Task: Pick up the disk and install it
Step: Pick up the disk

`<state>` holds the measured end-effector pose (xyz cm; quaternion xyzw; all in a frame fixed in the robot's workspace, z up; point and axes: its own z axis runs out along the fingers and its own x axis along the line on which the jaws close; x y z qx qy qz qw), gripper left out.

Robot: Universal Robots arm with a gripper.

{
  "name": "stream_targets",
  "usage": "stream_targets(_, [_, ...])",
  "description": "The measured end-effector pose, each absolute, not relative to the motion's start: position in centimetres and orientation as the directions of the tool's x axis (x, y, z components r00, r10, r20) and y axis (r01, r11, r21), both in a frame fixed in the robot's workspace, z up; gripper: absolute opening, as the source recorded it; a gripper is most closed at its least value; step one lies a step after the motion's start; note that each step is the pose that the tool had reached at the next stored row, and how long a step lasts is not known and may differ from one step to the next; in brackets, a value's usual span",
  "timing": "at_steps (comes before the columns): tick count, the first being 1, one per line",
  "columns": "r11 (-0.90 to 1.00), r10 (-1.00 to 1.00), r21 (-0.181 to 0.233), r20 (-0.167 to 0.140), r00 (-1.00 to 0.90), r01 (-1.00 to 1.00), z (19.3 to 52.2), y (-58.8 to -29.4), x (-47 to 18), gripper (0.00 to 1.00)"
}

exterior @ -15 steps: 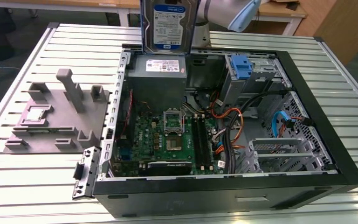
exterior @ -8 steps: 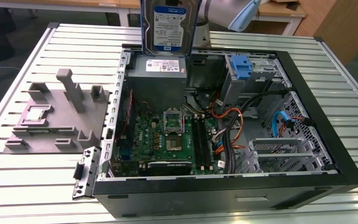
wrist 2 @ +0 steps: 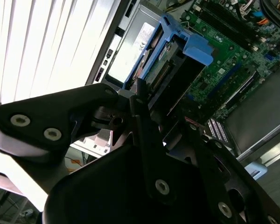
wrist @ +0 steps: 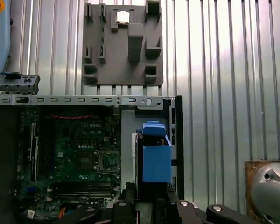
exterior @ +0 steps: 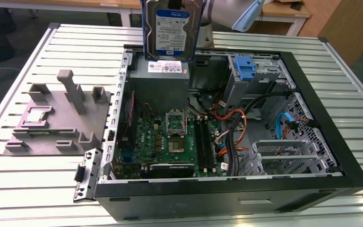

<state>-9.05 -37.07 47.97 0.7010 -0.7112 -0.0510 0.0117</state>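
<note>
Gripper (wrist: pixel 150 196) clamped on the disk (exterior: pixel 172 29), which hangs upright just above the power-supply box (exterior: pixel 162 80) inside the open computer case (exterior: pixel 232 201).

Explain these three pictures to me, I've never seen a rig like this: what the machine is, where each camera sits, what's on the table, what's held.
The machine is a single robot arm ending in a black pincer. The exterior view comes from a camera off the arm, looking down on the ribbed metal table. Both wrist views come from cameras riding on the arm near its wrist. On the table lies a black open computer case on its side, showing a green circuit board. Beside the case is a grey plastic fixture block. The pincer is shut on the disk, a flat silver-metal hard drive with a white-and-blue label in a blue plastic carrier. It is held upright over the case's grey power-supply box and is not installed yet.
</note>
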Motion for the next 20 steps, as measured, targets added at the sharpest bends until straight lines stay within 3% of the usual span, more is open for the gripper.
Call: stream_targets(20, [0.012,-0.998,0.089,-0.055,-0.017,-0.996,48.0,-40.9,-9.0,0.35])
